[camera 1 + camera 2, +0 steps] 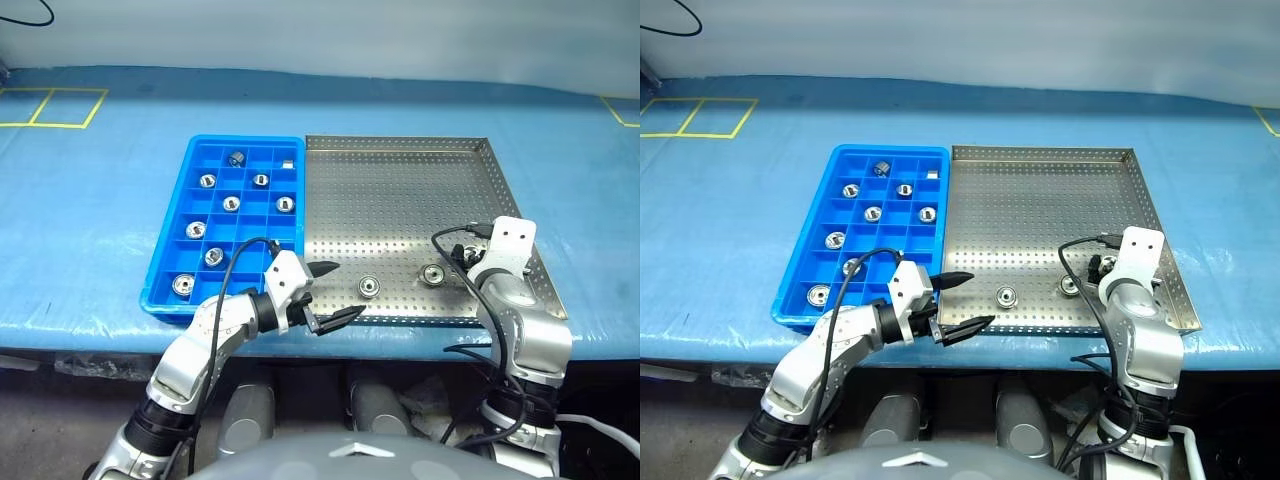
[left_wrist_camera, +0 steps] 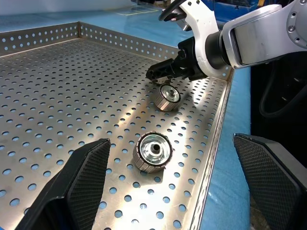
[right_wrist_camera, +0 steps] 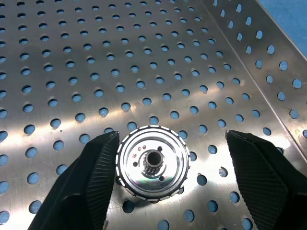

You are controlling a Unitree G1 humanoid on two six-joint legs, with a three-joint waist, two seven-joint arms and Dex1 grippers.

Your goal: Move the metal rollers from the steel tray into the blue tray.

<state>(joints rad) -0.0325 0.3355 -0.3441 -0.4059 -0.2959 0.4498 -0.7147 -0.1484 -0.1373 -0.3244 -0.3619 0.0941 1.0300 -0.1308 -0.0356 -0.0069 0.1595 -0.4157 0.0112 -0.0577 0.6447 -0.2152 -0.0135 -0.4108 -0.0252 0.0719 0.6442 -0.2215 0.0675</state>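
Head view, surface: a blue-covered surface (image 1: 90, 210) is carrying the two trays, which are lying side by side with their rims touching.
Head view, blue tray: the blue tray (image 1: 168, 255) is lying on the left. Nine metal rollers (image 1: 231, 203) are sitting in its compartments, each one alone in its own cell; many cells around them are holding nothing.
Head view, steel tray: the steel tray (image 1: 400, 190) is lying on the right. Three rollers are resting on its perforated floor close to the near rim, one (image 1: 369, 286) nearer the middle, one (image 1: 433, 274) further right and one between the right gripper's fingers.
Head view, left gripper: the left gripper (image 1: 333, 293) is hovering over the near left corner of the steel tray; its jaws are standing wide apart and are holding nothing.
Head view, right gripper: the right gripper (image 1: 1092, 275) has its fingers on either side of the right-hand roller.
Left wrist view: two of the rollers are lying on the steel floor near the rim, well apart from each other. The right gripper (image 2: 158, 74) is pointing down at the third roller, just beyond them.
Right wrist view: one roller (image 3: 152, 162) is lying flat between the right jaws. The jaws are standing apart; one finger (image 3: 98, 167) is just beside the roller and the other is apart from it, so they are not gripping it.
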